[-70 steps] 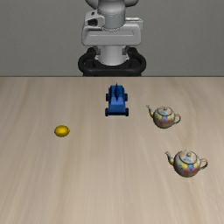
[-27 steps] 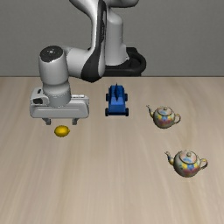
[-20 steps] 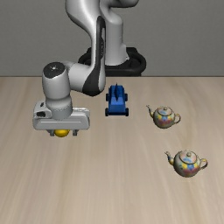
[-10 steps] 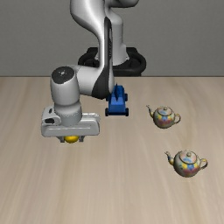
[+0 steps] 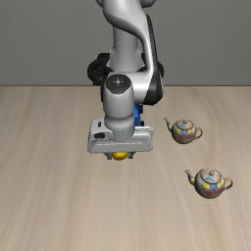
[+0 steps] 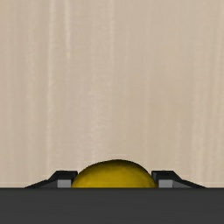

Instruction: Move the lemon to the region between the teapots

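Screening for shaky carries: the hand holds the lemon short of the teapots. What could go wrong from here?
1. The lemon is round and pinched only at its sides by the hand; it could slip out mid-carry.
2. The hand is wide, so lowering between the back teapot and the front teapot might knock one.

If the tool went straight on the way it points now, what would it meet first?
The light wooden tabletop, bare ahead of it in the wrist view. The small yellow lemon clamped in the tool would likely touch first; how far off the table lies is unclear.
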Controlling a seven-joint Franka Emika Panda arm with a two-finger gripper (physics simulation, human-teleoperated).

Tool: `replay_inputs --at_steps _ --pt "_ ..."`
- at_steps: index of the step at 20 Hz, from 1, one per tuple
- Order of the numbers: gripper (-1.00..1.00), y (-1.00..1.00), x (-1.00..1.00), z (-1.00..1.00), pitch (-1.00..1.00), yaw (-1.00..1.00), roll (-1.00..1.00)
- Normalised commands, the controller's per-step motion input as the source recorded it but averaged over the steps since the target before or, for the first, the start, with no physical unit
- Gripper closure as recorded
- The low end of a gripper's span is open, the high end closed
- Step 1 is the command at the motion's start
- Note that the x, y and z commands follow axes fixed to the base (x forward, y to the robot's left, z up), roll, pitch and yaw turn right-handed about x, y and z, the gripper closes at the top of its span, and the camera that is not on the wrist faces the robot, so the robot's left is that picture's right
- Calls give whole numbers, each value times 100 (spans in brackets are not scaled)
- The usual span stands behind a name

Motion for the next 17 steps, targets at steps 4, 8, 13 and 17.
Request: replay_inputs --at_steps 4,8,13,17 --pt "100 100 0 0 0 0 0" --pt "100 100 0 0 0 0 0" --pt "100 100 0 0 0 0 0" --pt "100 100 0 0 0 0 0"
